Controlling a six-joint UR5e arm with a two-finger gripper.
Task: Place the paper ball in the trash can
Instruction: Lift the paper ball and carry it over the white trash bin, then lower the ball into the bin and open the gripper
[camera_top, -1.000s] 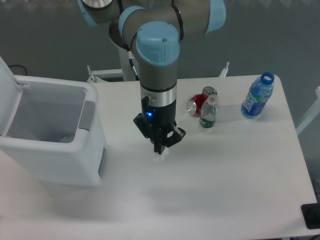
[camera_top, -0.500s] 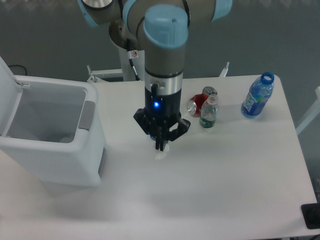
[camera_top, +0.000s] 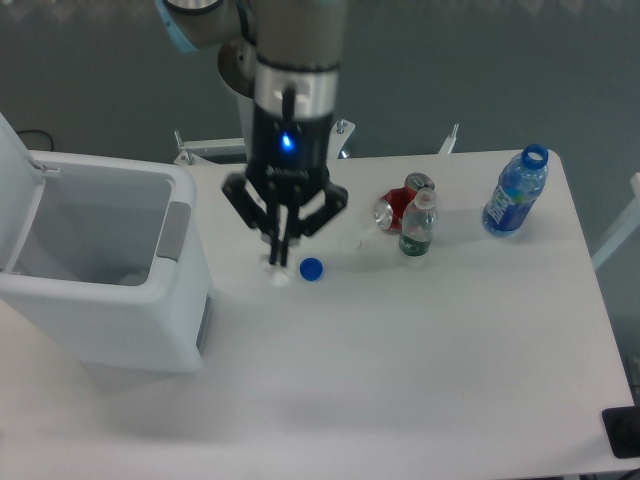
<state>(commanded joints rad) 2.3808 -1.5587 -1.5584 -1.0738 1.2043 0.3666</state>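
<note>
The robot's hand hangs over the white surface, between the trash can and the blue bottle cap. Its two fingers point down and are pressed close together on a small white lump. That lump looks like the paper ball. It sits right at the fingertips, and it seems to be off the surface, but it is too small to be sure.

So the grab looks done. The ball is pinched in the hand and is near the can, but it is not over the can.

The trash can stands to the left side of the picture. Its lid is tipped up and back, so the top is open and the pale grey inside shows. Nothing blocks the way in.

What is left is the rest of the trip. The hand has to carry the ball sideways until it is above the open can. It may need to go higher, so it clears the can's rim and the grey handle on its side. Then the fingers must spread so the ball drops in.

The blue cap lies just beside the hand and is not held. Farther off are a red can lying down, a small green bottle and a blue bottle. They are well apart from the path to the can.
</note>
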